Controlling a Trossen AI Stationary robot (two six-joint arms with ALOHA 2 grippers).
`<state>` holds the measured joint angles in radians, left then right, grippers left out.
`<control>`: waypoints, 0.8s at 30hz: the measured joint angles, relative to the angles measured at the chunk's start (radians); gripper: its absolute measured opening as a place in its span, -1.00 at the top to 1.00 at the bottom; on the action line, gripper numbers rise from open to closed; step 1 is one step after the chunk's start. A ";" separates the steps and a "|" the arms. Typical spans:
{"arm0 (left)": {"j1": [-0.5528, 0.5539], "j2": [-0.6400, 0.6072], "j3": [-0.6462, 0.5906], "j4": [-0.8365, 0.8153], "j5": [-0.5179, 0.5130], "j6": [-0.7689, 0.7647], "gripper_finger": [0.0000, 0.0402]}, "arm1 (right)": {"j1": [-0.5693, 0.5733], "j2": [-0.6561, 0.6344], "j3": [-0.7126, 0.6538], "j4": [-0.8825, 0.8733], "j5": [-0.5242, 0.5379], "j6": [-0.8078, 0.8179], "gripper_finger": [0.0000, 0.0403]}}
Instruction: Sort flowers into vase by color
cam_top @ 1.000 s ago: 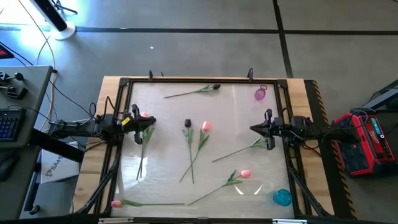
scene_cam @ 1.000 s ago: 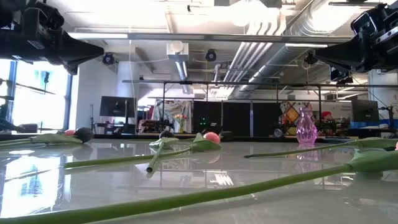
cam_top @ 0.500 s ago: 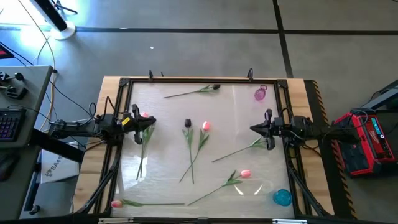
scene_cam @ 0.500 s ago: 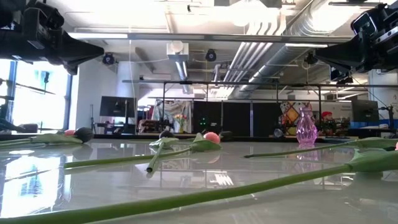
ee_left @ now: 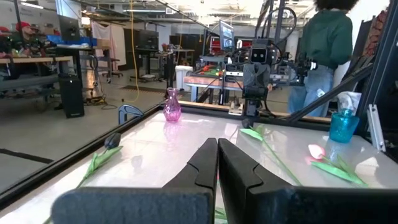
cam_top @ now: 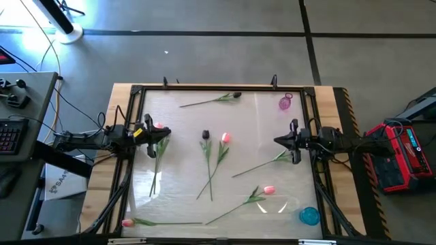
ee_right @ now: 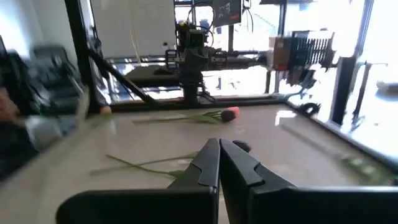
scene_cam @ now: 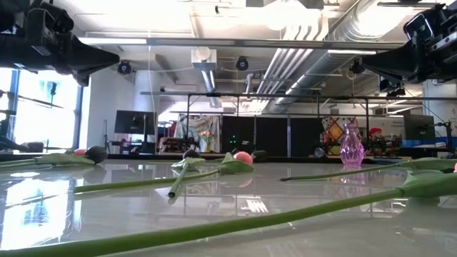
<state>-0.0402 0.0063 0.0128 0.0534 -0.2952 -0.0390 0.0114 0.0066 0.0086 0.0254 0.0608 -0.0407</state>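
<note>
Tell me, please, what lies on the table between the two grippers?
In the high view, between the left gripper and right gripper, a dark tulip and a pink tulip lie side by side.

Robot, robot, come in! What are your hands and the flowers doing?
Left gripper and right gripper shut, empty, raised. Tulips flat on table. Pink vase and blue vase empty. Nothing in the way.

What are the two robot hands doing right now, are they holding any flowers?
Left hand: closed, holding nothing, raised above the table's left side.
Right hand: closed, holding nothing, raised above the table's right side.
</note>
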 joint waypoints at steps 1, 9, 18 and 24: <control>0.000 0.000 0.000 0.000 0.000 -0.011 1.00 | -0.001 0.000 0.000 0.000 0.005 -0.067 1.00; 0.000 0.000 0.000 0.018 -0.001 0.034 1.00 | -0.001 0.000 0.000 0.086 0.007 -0.265 1.00; 0.001 0.000 0.000 0.146 -0.046 0.179 1.00 | -0.001 0.000 0.001 0.426 0.150 0.132 1.00; 0.001 0.002 0.000 0.164 -0.062 0.308 1.00 | -0.001 0.000 0.007 0.526 0.192 0.104 1.00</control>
<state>-0.0395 0.0080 0.0124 0.2170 -0.3569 0.2686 0.0109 0.0063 0.0158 0.5516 0.2529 0.0635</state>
